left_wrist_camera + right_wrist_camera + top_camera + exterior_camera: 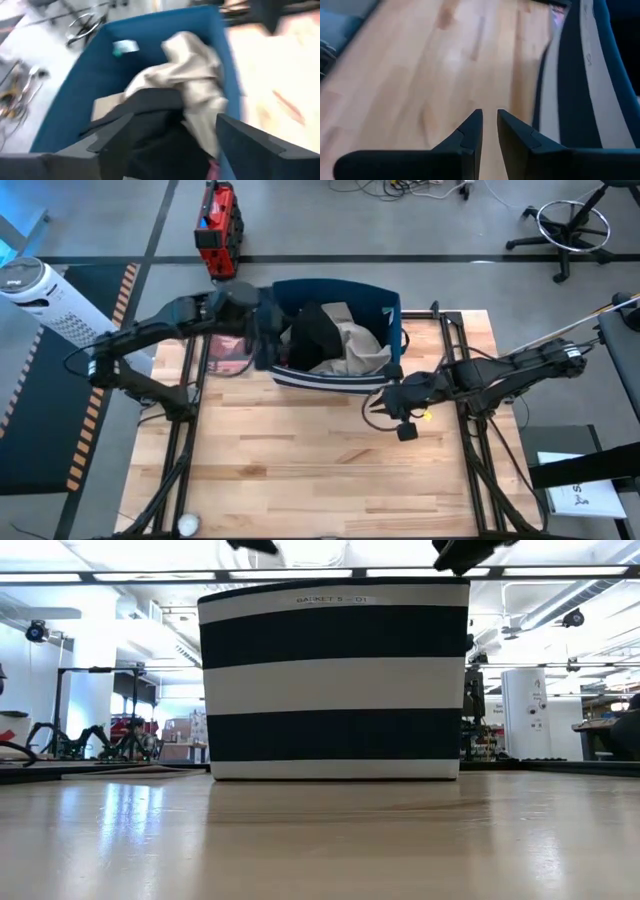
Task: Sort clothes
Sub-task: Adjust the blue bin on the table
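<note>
Looks mostly done to me: the black piece (pixel 315 330) and the khaki-beige piece (pixel 355 345) are piled inside the navy striped bin (pixel 330 380), with a bit of pink (pixel 214 170) peeking at the bottom edge. The left gripper (pixel 165 135) hangs right over the black one, fingers spread wide, holding nothing. The right gripper (pixel 489 130) sits over bare surface (pixel 300 460) just beside the bin, fingers nearly together, empty. Something pinkish (pixel 228 348) sits under the left arm outside the bin, can't tell what, maybe that's left
</note>
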`<act>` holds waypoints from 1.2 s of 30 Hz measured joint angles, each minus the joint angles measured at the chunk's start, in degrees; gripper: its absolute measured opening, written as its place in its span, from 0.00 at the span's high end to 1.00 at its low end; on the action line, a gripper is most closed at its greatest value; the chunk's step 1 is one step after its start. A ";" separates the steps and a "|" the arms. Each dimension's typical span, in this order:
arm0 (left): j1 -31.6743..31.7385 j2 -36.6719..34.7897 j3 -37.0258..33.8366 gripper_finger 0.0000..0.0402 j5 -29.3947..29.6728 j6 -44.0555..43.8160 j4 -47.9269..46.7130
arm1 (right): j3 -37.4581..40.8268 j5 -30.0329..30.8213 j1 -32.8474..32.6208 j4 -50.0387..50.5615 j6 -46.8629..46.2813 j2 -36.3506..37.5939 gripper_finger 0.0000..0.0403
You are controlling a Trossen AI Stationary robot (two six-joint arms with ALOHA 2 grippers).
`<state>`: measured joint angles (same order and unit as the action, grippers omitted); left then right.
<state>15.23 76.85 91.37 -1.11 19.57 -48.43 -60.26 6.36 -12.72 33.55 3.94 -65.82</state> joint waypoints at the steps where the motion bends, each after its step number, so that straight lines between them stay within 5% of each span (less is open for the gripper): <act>1: -1.39 -0.94 0.00 0.35 -0.08 0.46 -1.35 | 0.34 1.57 -0.25 -0.09 0.15 -0.46 0.90; 8: -15.54 -5.71 -2.75 0.65 0.24 -2.94 -7.60 | 3.32 15.20 -4.33 -3.13 -2.21 -1.96 0.98; 14: -25.54 -6.93 -14.82 0.97 0.68 -6.64 -3.18 | 3.95 25.57 -7.79 -3.00 -5.85 -4.35 1.00; 23: -22.57 -10.53 -36.42 0.99 15.40 -9.16 10.35 | 4.66 32.32 -5.45 -2.10 -6.38 -6.90 1.00; 31: -12.89 -16.94 -48.11 1.00 15.49 -4.33 31.61 | 5.47 35.65 0.43 -2.23 -7.12 -5.86 1.00; 36: -7.86 -18.36 -51.33 1.00 8.77 -6.22 35.06 | 6.24 35.79 3.74 0.20 -6.61 -5.79 0.99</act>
<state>7.37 58.49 40.04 7.67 13.35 -13.37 -54.02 42.15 -8.99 33.74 -2.67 -71.61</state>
